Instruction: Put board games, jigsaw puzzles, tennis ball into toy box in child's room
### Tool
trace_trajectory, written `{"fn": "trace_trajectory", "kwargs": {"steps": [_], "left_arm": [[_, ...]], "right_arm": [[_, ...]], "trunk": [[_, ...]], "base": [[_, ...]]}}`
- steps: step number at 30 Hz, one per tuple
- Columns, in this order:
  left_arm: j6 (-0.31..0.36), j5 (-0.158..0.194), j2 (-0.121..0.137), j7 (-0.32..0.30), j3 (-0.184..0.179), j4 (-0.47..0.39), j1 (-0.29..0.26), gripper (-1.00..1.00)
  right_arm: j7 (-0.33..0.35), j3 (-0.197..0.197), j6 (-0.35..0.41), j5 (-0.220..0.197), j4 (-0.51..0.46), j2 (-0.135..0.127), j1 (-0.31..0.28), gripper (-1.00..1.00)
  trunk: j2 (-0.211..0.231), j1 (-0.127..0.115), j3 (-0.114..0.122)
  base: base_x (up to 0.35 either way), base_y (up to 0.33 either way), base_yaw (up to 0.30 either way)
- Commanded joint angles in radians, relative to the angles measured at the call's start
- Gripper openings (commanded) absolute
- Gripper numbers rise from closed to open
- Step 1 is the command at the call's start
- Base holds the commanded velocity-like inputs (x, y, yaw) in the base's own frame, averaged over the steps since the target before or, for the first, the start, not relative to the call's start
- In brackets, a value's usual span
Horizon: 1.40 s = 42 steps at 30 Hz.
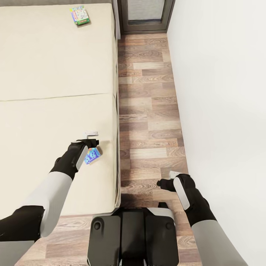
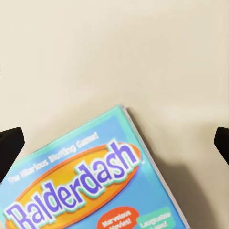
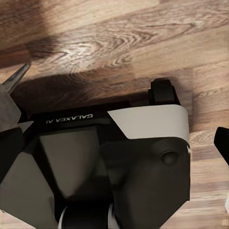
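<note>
A blue board game point(image 1: 92, 155) with "Balderdash" in purple letters point(image 2: 90, 191) lies flat on the bed point(image 1: 44, 111), near its right edge. My left gripper point(image 1: 90, 139) hangs just above the box, open, its dark fingertips point(image 2: 9, 148) wide apart at either side with nothing between them. A second board game point(image 1: 80, 15), white-green with bright print, lies at the far end of the bed. Over the wood floor my right gripper point(image 1: 167, 181) is open and holds nothing.
A strip of wood-plank floor point(image 1: 151, 111) runs between the bed and a white wall point(image 1: 221, 92). A dark-framed door or cabinet point(image 1: 146, 16) closes the far end. My black base point(image 3: 114, 162) sits under the right gripper at the bed's foot.
</note>
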Motion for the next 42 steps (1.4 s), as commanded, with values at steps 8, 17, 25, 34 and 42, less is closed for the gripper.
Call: {"fn": "trace_trajectory", "kwargs": {"steps": [8,17,25,34,42], "left_arm": [[0.004,0.004,0.000,0.006,-0.001,-0.004,0.000,1.00],[0.011,-0.036,0.001,0.006,0.000,-0.072,0.000,1.00],[0.015,-0.054,-0.001,0.006,-0.001,-0.079,0.000,1.00],[0.014,-0.055,-0.003,0.006,-0.004,-0.080,0.000,1.00],[0.014,-0.055,-0.001,0.005,-0.004,-0.079,0.000,1.00]], "right_arm": [[-0.009,0.000,0.003,-0.010,-0.001,0.000,0.000,1.00],[-0.009,0.000,0.002,-0.010,0.003,0.000,0.000,1.00],[-0.009,-0.001,0.000,-0.010,0.007,0.000,0.000,1.00],[-0.009,-0.002,-0.004,-0.010,0.007,-0.002,0.000,1.00],[-0.009,-0.002,-0.004,-0.012,0.007,-0.004,0.001,1.00]], "trunk": [[-0.002,0.001,-0.014],[-0.002,0.001,-0.029],[-0.002,0.001,-0.042],[-0.002,0.001,-0.049],[-0.002,0.001,-0.050]], "base": [[0.000,0.000,0.000],[0.000,0.000,0.000],[0.000,0.000,0.000],[0.000,0.000,0.000],[0.000,0.000,0.000]]}}
